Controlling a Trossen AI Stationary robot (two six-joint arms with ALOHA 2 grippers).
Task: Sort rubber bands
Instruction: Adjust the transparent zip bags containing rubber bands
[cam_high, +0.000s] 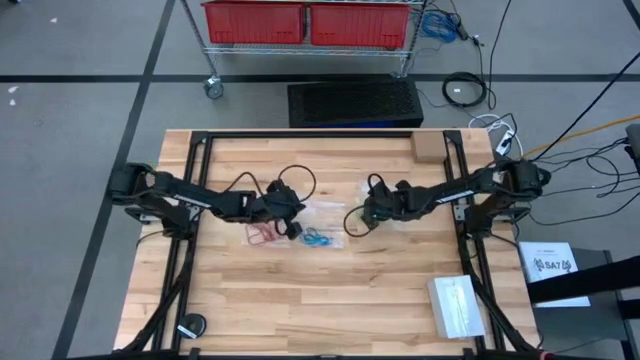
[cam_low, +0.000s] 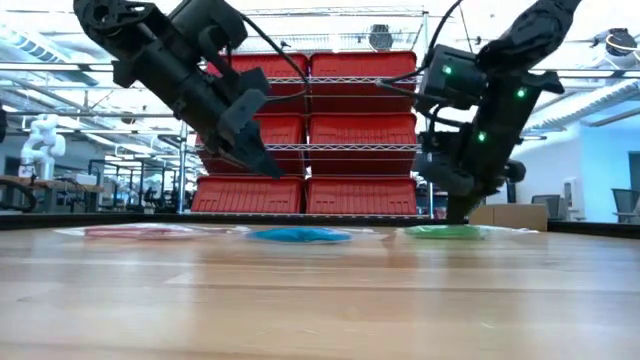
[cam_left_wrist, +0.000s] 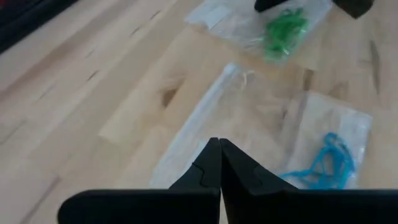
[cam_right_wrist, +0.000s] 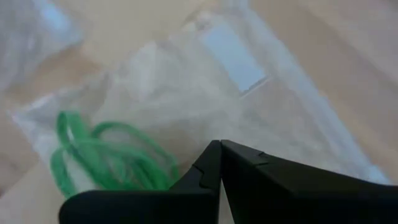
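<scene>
Three clusters of rubber bands lie mid-table in or on clear plastic bags: red (cam_high: 262, 235) on the left, blue (cam_high: 318, 238) in the middle, green (cam_high: 357, 221) on the right. My left gripper (cam_high: 292, 222) is shut and hangs above the table (cam_low: 268, 165), over a clear bag (cam_left_wrist: 205, 118) beside the blue bands (cam_left_wrist: 329, 165). My right gripper (cam_right_wrist: 219, 148) is shut and slants down low over the bag (cam_right_wrist: 186, 87) that holds the green bands (cam_right_wrist: 106, 158), with its tips next to them. My right gripper stands with its shut tips just over the clear bag of the green bands (cam_right_wrist: 186, 124). I cannot tell whether the tips touch the plastic. Nothing shows between the fingers.
A white box (cam_high: 455, 305) lies at the table's near right. A small cardboard box (cam_high: 428, 148) sits at the far right and a black round thing (cam_high: 190, 325) at the near left. Black cables loop by both grippers. A rack of red bins (cam_high: 305, 22) stands beyond the far edge.
</scene>
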